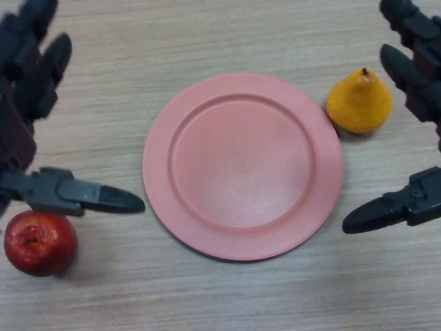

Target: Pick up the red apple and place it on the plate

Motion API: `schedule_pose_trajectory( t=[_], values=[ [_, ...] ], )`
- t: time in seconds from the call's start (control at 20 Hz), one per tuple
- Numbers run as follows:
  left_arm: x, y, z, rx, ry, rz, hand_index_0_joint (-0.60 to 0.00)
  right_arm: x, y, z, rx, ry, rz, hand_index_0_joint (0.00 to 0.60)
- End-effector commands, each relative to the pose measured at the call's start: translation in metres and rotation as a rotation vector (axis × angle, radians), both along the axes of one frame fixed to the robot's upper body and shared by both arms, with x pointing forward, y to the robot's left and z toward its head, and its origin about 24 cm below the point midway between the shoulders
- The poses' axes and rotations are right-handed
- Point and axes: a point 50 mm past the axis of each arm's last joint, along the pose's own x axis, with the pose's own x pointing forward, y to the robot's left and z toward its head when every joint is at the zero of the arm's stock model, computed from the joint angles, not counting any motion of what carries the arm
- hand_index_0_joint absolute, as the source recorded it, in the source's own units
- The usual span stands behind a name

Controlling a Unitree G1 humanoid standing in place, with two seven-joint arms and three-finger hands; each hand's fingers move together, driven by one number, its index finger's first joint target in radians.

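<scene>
A red apple sits on the wooden table at the lower left, stem up. A pink plate lies in the middle with nothing on it. My left hand is at the left edge, open, its thumb stretched out just above the apple and pointing toward the plate. My right hand is at the right edge, open, its thumb pointing at the plate's right rim. Neither hand holds anything.
A yellow pear stands upright just off the plate's upper right rim, close to my right hand's fingers. The wooden table extends beyond the plate on all sides.
</scene>
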Motion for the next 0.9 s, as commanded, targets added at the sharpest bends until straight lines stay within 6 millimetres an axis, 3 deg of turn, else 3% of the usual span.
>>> schedule_pose_trajectory(
  t=[0.05,0.4,0.75,0.9],
  values=[
    [-0.016,0.0,0.032,0.071,-0.222,-0.009,0.0,-0.012,-0.011,0.027,-0.03,-0.233,-0.085,0.0],
    [-0.021,-0.006,0.046,0.062,-0.218,-0.062,0.0,-0.012,-0.015,0.039,-0.034,-0.242,-0.094,0.0],
    [-0.015,0.004,0.049,0.02,-0.17,0.013,0.0,-0.01,-0.016,0.037,-0.011,-0.231,-0.113,0.0],
    [-0.026,0.006,0.05,0.028,-0.153,-0.024,0.0,-0.013,-0.018,0.042,0.007,-0.233,-0.114,0.0]
  ],
)
